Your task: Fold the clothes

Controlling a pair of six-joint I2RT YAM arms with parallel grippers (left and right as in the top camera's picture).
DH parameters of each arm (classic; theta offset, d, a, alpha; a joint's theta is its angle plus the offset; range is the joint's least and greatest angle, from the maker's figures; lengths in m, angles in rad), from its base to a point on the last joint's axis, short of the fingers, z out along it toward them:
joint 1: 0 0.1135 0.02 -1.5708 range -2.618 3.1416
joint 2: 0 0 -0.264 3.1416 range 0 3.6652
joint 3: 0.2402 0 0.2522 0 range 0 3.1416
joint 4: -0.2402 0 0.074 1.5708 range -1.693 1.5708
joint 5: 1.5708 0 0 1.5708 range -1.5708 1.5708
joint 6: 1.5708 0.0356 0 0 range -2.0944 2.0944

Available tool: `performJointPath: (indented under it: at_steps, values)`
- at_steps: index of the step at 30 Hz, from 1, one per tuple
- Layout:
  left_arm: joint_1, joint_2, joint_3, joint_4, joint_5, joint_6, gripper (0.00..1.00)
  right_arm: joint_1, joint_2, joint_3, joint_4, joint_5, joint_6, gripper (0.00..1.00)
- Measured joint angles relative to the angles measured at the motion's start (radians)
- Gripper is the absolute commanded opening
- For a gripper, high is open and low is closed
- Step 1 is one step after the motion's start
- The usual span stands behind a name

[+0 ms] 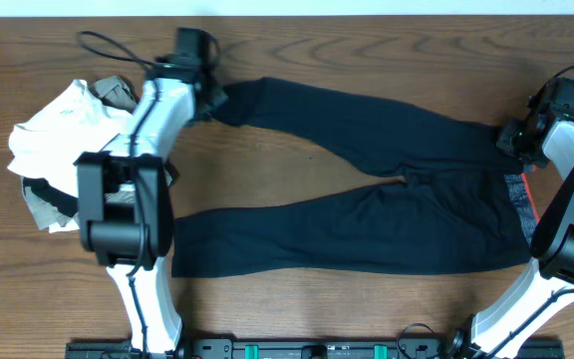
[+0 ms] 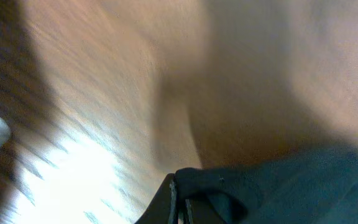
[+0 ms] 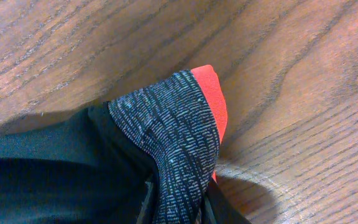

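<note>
Black pants (image 1: 367, 189) lie spread on the wooden table, legs pointing left, waistband at the right. My left gripper (image 1: 210, 98) is shut on the hem of the far leg; in the left wrist view the dark cloth (image 2: 272, 186) is pinched between the fingers (image 2: 180, 205). My right gripper (image 1: 514, 138) is shut on the far corner of the waistband; the right wrist view shows the grey striped waistband with orange edge (image 3: 179, 137) between the fingers (image 3: 179, 208).
A pile of white and grey clothes (image 1: 63, 140) lies at the left of the table (image 1: 367, 60), beside the left arm. The near leg of the pants (image 1: 267, 239) lies flat across the front.
</note>
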Motion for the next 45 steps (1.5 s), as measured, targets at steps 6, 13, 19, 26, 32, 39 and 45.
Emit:
performJointPath:
  at_steps: [6,13,19,26,32,39,45]
  values:
    - [0.077,-0.01,0.001,0.105,-0.019,-0.037,0.44,0.0,0.0,-0.002,-0.006,0.001,-0.004,0.19]
    - [0.09,-0.01,0.001,0.011,0.024,-0.066,0.34,0.0,-0.005,-0.019,0.013,0.002,-0.008,0.2]
    - [0.042,-0.01,0.001,-0.074,0.167,0.001,0.33,0.0,-0.017,-0.052,0.055,0.002,-0.009,0.2]
    - [-0.095,-0.01,0.001,-0.109,0.208,0.128,0.39,0.0,-0.019,-0.054,0.057,0.002,-0.011,0.21]
    - [-0.12,-0.01,0.001,-0.113,0.198,0.158,0.39,0.0,-0.019,-0.054,0.056,0.002,-0.011,0.21]
    - [-0.111,-0.01,0.001,-0.119,0.18,0.161,0.39,0.0,-0.019,-0.054,0.056,0.002,-0.011,0.21]
    - [-0.111,-0.002,0.001,-0.122,0.173,0.161,0.39,0.0,-0.019,-0.054,0.056,0.002,-0.011,0.21]
